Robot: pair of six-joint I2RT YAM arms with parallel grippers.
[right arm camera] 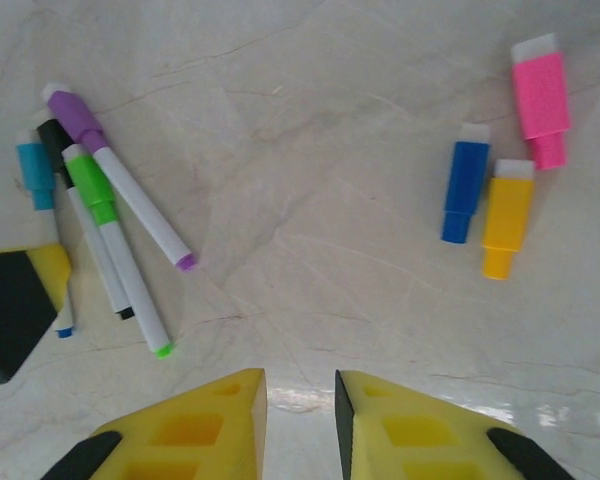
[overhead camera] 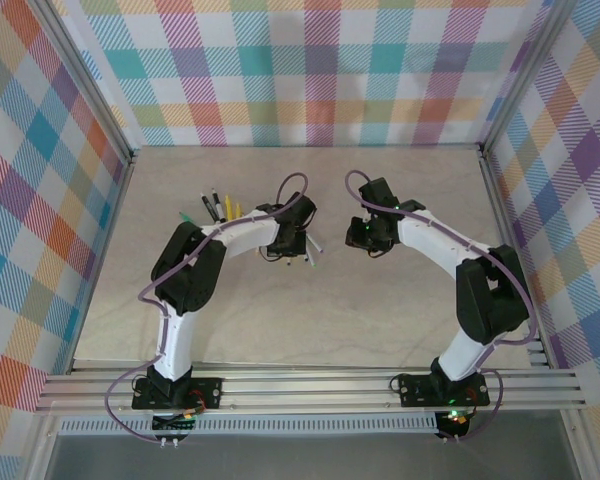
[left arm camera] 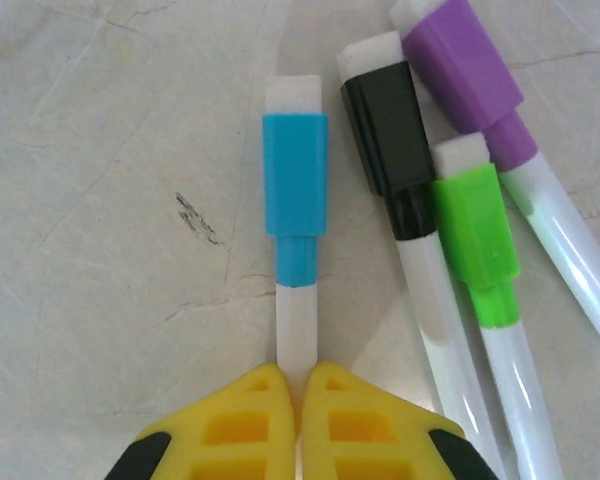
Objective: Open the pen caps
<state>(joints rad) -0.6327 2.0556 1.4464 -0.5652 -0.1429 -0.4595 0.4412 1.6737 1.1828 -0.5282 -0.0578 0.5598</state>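
- The left gripper [left arm camera: 300, 385] was pressed shut on the white barrel of the light-blue pen [left arm camera: 296, 325], pinching it just below the light-blue cap [left arm camera: 295, 190]. That cap sat fully on.
- The pen lay flat on the table [left arm camera: 100, 300], just beside the black-capped pen [left arm camera: 385, 130], the green-capped pen [left arm camera: 475, 240] and the purple-capped pen [left arm camera: 465, 70].
- The right gripper [right arm camera: 300, 390] hovered above the table with its fingers spread and nothing between them. Three loose caps (a blue cap [right arm camera: 465, 190], a yellow cap [right arm camera: 506, 215] and a pink cap [right arm camera: 540, 95]) lay together, well apart from the pens.
- The barrel looked thin and smooth. A hard tug on the cap could have drawn it through the left pads instead of freeing the cap.
- The black-capped pen lay close alongside the light-blue cap. Right fingers closing there could have caught both caps or knocked the neighbours askew.
- A pull off the pen's axis would probably have twisted the barrel in the pinch and jammed the cap rather than loosened it.
- A tight cap letting go suddenly might have jerked the right arm and flung the cap, or sent it rolling away.
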